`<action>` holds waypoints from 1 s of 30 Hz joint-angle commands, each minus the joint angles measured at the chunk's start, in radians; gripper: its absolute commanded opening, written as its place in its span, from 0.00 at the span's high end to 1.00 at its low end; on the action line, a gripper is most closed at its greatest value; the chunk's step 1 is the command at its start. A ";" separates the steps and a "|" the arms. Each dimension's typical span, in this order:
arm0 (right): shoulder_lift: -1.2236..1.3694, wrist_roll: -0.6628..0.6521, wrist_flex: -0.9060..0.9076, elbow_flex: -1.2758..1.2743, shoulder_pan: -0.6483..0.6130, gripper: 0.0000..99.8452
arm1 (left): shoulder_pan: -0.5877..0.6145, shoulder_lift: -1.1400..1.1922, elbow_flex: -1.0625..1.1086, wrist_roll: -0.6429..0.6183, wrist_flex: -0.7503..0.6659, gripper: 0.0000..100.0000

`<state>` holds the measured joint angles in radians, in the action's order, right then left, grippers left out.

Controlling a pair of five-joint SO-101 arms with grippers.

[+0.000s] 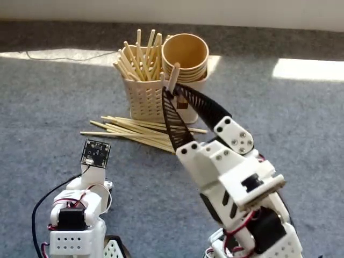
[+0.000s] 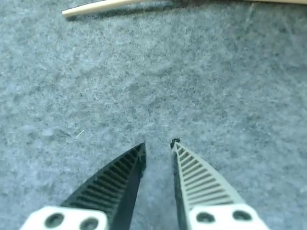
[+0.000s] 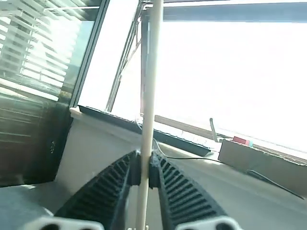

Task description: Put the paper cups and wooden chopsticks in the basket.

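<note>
My right gripper [image 3: 145, 162] pinches one upright chopstick [image 3: 150, 86] near its end above the basket [image 1: 141, 102] at the far middle, so I judge it may swing and fall onto the loose chopsticks [image 1: 137, 131] just nearer; my left gripper [image 2: 158, 146] hangs slightly open, empty, over the carpet [image 2: 216, 72].

Grey carpet [image 1: 48, 113] with sunlit patches [image 1: 306, 70] meets a pale wall [image 1: 226, 9]; slatted blinds [image 3: 29, 43] hang beside a bright window [image 3: 230, 72].
</note>
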<state>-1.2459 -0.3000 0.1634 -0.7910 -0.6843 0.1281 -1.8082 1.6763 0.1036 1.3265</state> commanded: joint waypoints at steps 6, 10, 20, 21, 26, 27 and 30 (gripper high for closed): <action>0.349 0.008 -0.377 0.016 0.051 1.00 | -0.015 -0.007 0.019 0.006 0.003 0.90; 0.479 0.006 -0.475 0.016 0.054 1.00 | -0.015 -0.007 0.019 0.006 0.003 0.90; 0.679 0.005 -0.634 0.053 0.076 1.00 | -0.015 -0.007 0.019 0.006 0.003 0.90; 0.697 0.005 -0.636 0.054 0.088 1.00 | -0.015 -0.007 0.019 0.006 0.003 0.90; 0.769 0.009 -0.636 0.067 0.139 1.00 | -0.015 -0.007 0.019 0.006 0.003 0.90; 0.777 0.009 -0.636 0.065 0.143 1.00 | -0.015 -0.007 0.019 0.006 0.003 0.90; 0.783 0.011 -0.630 0.061 0.148 0.99 | -0.015 -0.007 0.019 0.006 0.003 0.90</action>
<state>-0.4542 -0.3000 -0.4457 -0.7818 -0.5524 0.1281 -1.8082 1.6763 0.1036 1.3265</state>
